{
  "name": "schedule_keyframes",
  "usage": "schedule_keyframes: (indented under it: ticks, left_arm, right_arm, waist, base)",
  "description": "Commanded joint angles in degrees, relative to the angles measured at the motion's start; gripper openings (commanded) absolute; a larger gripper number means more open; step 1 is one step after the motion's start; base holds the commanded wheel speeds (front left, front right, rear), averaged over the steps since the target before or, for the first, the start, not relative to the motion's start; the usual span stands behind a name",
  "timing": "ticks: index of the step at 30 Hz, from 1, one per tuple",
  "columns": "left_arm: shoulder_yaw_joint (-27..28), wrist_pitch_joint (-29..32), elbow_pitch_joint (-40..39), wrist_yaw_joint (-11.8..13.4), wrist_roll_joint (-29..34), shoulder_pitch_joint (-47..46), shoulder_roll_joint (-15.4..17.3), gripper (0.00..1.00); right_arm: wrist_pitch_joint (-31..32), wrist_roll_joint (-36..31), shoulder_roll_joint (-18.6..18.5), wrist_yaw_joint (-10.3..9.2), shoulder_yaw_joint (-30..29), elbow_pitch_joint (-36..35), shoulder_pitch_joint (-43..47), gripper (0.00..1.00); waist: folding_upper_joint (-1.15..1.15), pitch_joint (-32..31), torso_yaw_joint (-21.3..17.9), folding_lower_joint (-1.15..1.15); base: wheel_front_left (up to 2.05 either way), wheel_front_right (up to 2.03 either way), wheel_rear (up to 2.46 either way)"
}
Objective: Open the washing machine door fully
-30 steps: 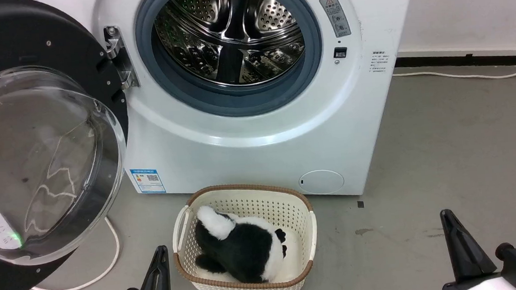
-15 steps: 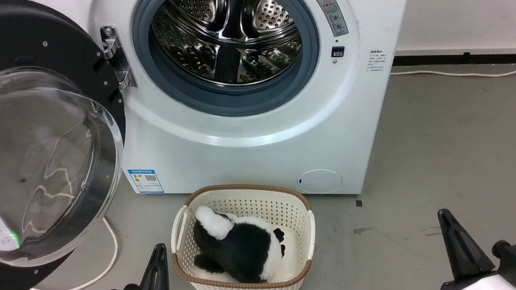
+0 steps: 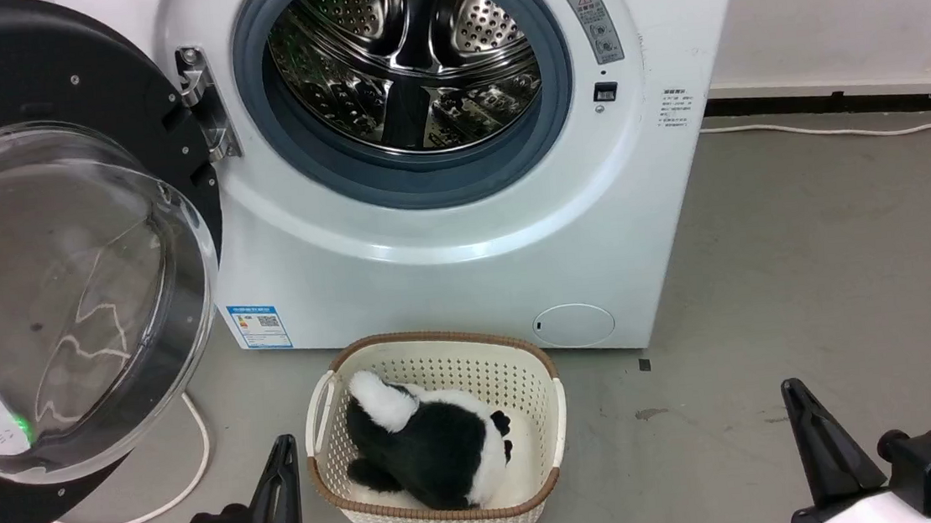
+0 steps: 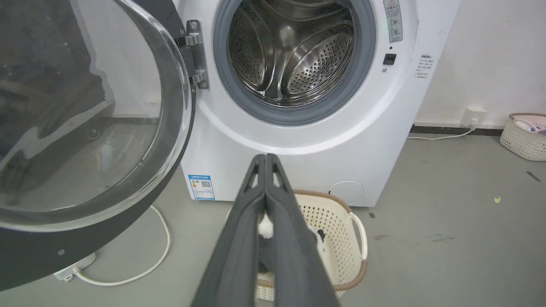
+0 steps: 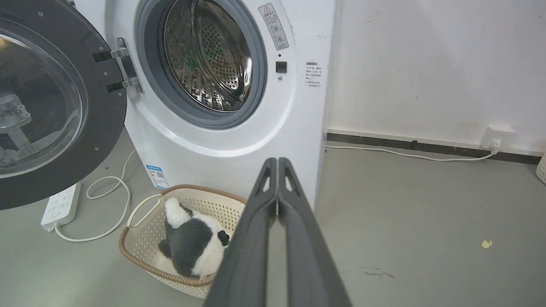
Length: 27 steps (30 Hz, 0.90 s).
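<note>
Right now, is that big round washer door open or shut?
Open: the washing machine door hangs swung out to the left on its hinge, leaving the steel drum uncovered.

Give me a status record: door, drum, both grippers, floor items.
door: washing machine door swung wide open on its hinge
drum: exposed, looks empty
left gripper: shut, holding nothing, beside the basket
right gripper: shut, holding nothing, above bare floor
floor: basket holding a black-and-white plush toy, before the washing machine

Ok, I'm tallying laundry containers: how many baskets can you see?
2. One basket holding a plush toy sits on the floor before the washing machine; a second basket stands by the wall, farther right. Others may be hidden.
</note>
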Motion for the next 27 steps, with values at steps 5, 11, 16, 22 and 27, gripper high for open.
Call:
schedule_keyframes:
  ticks: [5, 11, 16, 22, 27]
  left_arm:
    - [0.8, 0.8, -0.4, -0.5, 1.2, -1.4, -0.7, 0.00]
    - [1.3, 1.5, -0.5, -0.8, 1.8, -1.6, -1.0, 0.00]
    - [1.7, 2.0, -0.7, -1.1, 2.3, -1.8, -1.3, 0.00]
    - [2.2, 2.6, -0.8, -1.3, 2.7, -2.0, -1.6, 0.00]
    - [2.6, 3.2, -1.0, -1.5, 3.2, -2.2, -1.8, 0.00]
  right_arm:
    - [0.9, -0.5, 0.1, 0.02, 0.1, -0.6, -1.4, 0.00]
    - [1.6, -0.9, 0.1, 0.02, 0.2, -0.8, -1.6, 0.00]
    - [2.1, -1.2, 0.1, 0.02, 0.2, -0.9, -1.8, 0.00]
    - [2.7, -1.5, 0.1, 0.02, 0.3, -1.1, -2.0, 0.00]
    - [3.3, -1.8, 0.2, 0.03, 0.3, -1.3, -2.1, 0.00]
  waist:
    - [0.00, 0.1, -0.1, 0.00]
    - [0.00, 0.1, -0.3, 0.00]
    - [0.00, 0.2, -0.4, 0.00]
    - [0.00, 0.2, -0.5, 0.00]
    - [0.00, 0.3, -0.6, 0.00]
  base:
    - [0.00, 0.00, 0.00]
    - [0.00, 0.00, 0.00]
    - [0.00, 0.00, 0.00]
    - [0.00, 0.00, 0.00]
    - [0.00, 0.00, 0.00]
